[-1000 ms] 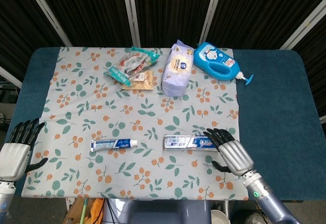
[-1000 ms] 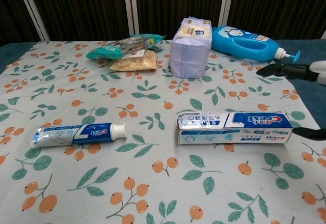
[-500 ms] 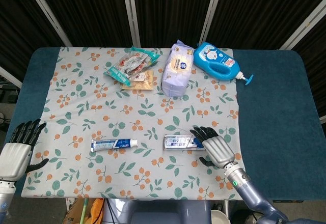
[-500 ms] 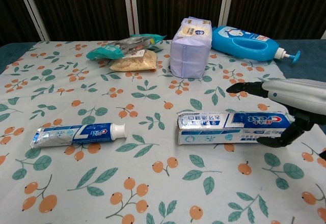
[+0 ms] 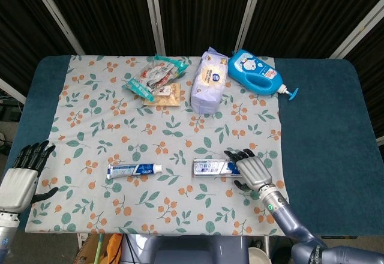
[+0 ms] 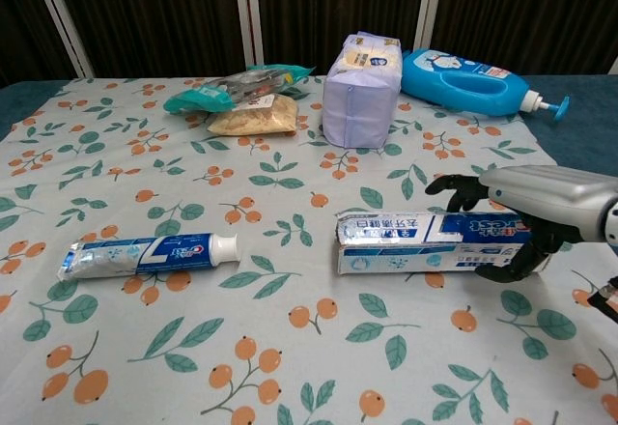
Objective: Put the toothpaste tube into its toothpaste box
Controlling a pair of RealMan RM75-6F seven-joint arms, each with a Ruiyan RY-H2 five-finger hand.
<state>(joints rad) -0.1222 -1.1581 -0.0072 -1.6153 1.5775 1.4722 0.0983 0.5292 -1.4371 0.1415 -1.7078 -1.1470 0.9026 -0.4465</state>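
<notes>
While a floral cloth (image 5: 84, 105) covers the blue table (image 5: 324, 126), the right hand (image 5: 252, 170) lies over the right end of the toothpaste box (image 6: 425, 242), fingers above and thumb below, hiding that end; whether it truly grips cannot be told. At the lower left edge the left hand (image 5: 21, 177) is partly cut off, fingers apart, holding nothing. Left of the box, well apart, lies the toothpaste tube (image 5: 134, 170).

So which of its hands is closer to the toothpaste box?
Right. The right hand is at the toothpaste box's end, fingers over it; the left hand sits far off at the table's edge.
</notes>
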